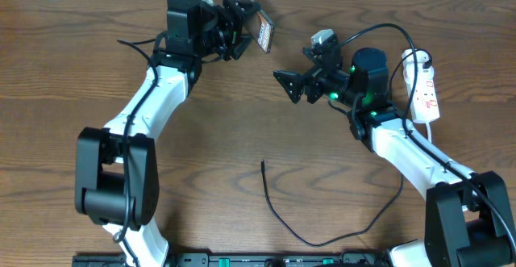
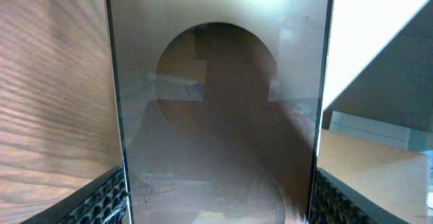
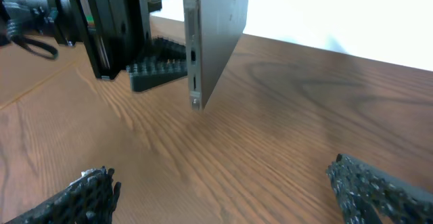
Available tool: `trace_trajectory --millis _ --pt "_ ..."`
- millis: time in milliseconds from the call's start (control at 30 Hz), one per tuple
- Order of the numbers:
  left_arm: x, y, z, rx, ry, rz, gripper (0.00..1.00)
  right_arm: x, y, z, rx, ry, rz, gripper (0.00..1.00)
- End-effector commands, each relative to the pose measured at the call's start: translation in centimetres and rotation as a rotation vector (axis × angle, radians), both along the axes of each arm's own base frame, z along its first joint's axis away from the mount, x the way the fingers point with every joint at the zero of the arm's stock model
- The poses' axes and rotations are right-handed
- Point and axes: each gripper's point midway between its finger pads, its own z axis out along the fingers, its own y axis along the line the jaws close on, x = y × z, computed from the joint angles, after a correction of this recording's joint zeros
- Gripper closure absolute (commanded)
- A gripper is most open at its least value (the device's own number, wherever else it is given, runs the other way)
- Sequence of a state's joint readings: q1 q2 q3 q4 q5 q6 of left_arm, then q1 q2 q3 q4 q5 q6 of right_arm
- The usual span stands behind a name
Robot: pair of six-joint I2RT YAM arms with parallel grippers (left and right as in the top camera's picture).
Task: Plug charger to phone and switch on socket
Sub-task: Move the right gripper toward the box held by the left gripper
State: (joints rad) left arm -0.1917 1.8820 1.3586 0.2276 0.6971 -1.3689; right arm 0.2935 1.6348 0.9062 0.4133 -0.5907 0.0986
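My left gripper (image 1: 242, 27) is shut on the phone (image 1: 264, 31), a dark slab with a brownish oval picture, and holds it tilted above the table's far middle. In the left wrist view the phone (image 2: 220, 116) fills the space between the jaws. In the right wrist view it (image 3: 215, 34) hangs edge-on above the wood. My right gripper (image 1: 292, 87) is open and empty, a little right of the phone and pointing at it. The charger cable's plug tip (image 1: 263, 164) lies loose on the table nearer the front. The white socket strip (image 1: 426, 89) lies at the far right.
The black cable (image 1: 322, 239) curves from its tip to the front edge and back up to the right (image 1: 397, 194). The strip's white cord (image 1: 413, 56) leaves from its near end. My left arm (image 1: 145, 114) crosses the left half, my right arm (image 1: 419, 162) the right half.
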Motion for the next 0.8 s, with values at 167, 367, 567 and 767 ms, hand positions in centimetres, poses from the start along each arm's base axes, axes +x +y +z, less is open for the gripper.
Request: trace_trajectory --millis 167,367,567,767 --pt "-0.3 0.5 4.2 -0.010 -0.068 0.023 0.93 1.6 3.1 3.0 0.021 -0.085 0.056 0.01" --pt "-0.6 0.3 3.8 -0.009 -0.049 0.013 0.93 2.6 3.7 3.5 0.025 -0.097 0.061 0.01" --pt "-1.2 -1.1 3.9 -0.017 -0.045 -0.023 0.93 2.9 3.9 4.0 0.028 -0.123 0.047 0.01" --pt "-1.9 -2.3 4.0 -0.028 -0.035 -0.052 0.93 3.4 3.7 4.1 0.023 -0.133 0.016 0.01"
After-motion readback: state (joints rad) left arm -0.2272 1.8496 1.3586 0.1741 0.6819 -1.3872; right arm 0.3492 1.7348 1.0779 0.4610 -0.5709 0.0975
